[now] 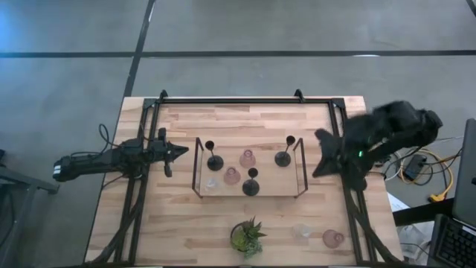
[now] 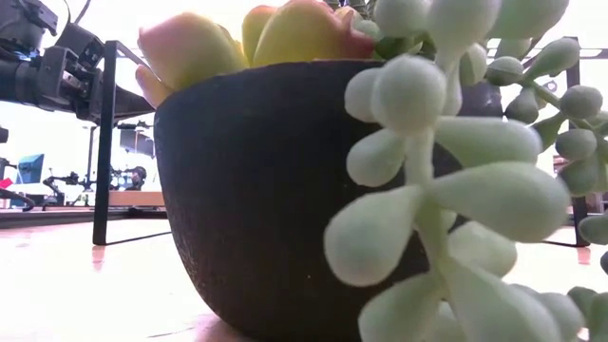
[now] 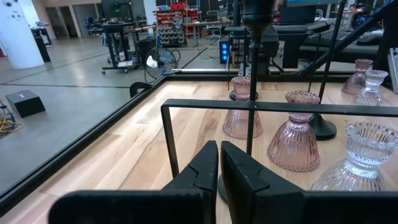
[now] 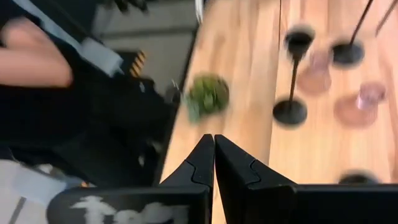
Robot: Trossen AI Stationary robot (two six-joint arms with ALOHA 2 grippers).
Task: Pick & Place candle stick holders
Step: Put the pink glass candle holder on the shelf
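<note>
A black wire-framed wooden tray (image 1: 198, 167) in the middle of the table holds three black candle holders (image 1: 215, 160) (image 1: 283, 156) (image 1: 251, 184), two pink glass ones (image 1: 247, 158) (image 1: 232, 176) and a clear one (image 1: 212, 183). Another clear holder (image 1: 301, 231) and a pink one (image 1: 333, 238) stand on the table at the near right. My left gripper (image 1: 182, 152) is shut and empty just left of the tray, its fingers (image 3: 211, 163) facing the tray's wire frame (image 3: 249, 107). My right gripper (image 1: 320, 162) is shut and empty, raised beside the tray's right end; it also shows in the right wrist view (image 4: 214, 149).
A green potted plant (image 1: 247, 237) stands near the table's front edge, and its dark pot (image 2: 256, 190) fills the low view. A black frame rail (image 1: 245, 100) runs along the table's far edge. A person's arm (image 4: 31, 59) shows beyond the table in the right wrist view.
</note>
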